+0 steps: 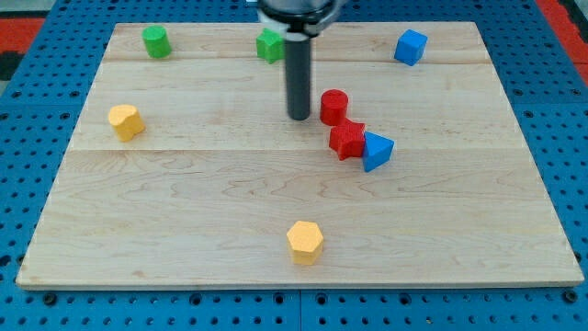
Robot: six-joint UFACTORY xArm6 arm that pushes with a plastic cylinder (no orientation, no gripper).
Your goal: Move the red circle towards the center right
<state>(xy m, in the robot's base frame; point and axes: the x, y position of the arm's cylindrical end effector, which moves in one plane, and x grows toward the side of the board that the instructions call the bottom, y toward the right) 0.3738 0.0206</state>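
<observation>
Red circle sits just right of my tip, possibly touching. My tip, a bare rod, holds nothing. Below lie a red star and blue triangle.

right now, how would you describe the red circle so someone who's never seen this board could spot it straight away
Start at the wooden board and find the dark rod near its middle; my tip sits just to the view's left of the red circle. It is a short round cylinder, the uppermost of a three-block cluster. Below it sits a lumpier red block, then a blue block.
</observation>
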